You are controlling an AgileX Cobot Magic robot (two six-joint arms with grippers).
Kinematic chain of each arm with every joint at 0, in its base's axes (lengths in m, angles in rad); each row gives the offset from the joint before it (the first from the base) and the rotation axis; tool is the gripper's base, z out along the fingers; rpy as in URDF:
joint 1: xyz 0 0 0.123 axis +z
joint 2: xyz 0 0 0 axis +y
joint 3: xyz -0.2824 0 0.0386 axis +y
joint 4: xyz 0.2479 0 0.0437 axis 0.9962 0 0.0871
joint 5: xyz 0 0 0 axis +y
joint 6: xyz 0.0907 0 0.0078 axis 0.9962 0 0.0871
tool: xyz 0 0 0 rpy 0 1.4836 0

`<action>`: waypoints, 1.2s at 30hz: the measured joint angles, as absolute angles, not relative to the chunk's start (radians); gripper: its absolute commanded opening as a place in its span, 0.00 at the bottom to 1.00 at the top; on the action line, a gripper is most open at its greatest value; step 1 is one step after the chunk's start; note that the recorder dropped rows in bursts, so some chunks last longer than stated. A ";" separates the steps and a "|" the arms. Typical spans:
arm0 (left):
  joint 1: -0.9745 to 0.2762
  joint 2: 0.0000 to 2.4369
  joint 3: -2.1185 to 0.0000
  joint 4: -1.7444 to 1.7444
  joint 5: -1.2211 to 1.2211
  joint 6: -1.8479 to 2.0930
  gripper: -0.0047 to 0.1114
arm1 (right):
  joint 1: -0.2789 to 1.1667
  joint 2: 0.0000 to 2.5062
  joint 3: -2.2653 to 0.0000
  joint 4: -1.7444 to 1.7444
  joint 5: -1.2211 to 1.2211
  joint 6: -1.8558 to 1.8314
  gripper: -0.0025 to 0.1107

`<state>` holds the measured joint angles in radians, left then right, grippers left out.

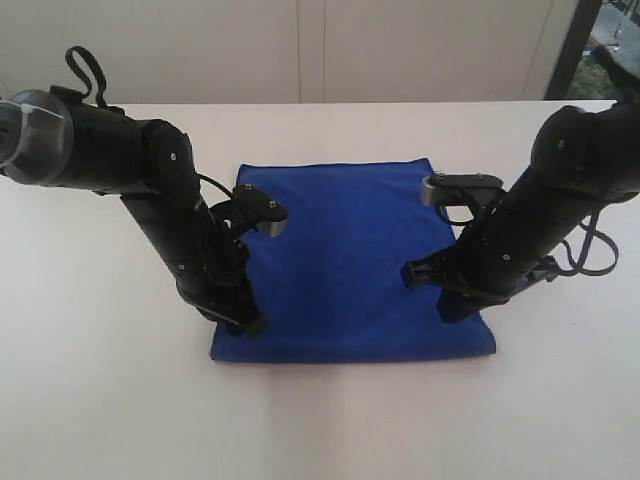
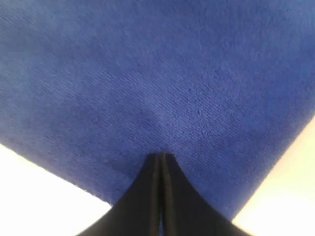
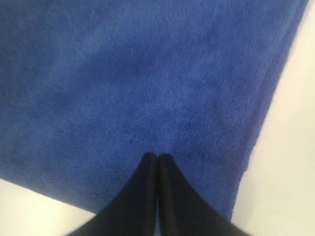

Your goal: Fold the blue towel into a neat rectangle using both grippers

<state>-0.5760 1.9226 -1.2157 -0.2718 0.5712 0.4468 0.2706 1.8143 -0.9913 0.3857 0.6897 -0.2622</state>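
Observation:
The blue towel lies flat on the white table, its long edges running away from the camera. My left gripper points down onto its near left corner area. In the left wrist view the gripper is shut, its tips a little above the towel. My right gripper hovers above the near right corner area. Seen from the right wrist, it is shut too, its tips a little above the cloth close to the side edge. The tag does not show.
White tabletop surrounds the towel on all sides. A pale wall runs behind the table's far edge. Loose black cables hang from both arms.

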 measured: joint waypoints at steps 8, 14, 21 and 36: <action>-0.576 1.929 -1.196 -0.277 0.554 0.447 0.04 | 0.271 1.861 -0.991 0.364 0.714 -0.230 0.02; -0.576 1.931 -1.179 -0.286 0.539 0.447 0.04 | 0.271 1.861 -0.991 0.310 0.735 -0.124 0.02; -0.576 1.931 -1.178 -0.286 0.535 0.447 0.04 | 0.272 1.861 -0.993 0.282 0.745 -0.050 0.02; -0.576 1.906 -1.173 -0.266 0.535 0.447 0.04 | 0.272 1.741 -0.991 0.241 0.657 -0.054 0.02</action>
<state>-0.5760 1.9055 -1.1729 -0.2659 0.5347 0.4468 0.2722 1.7408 -0.9913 0.2408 0.6568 -0.0539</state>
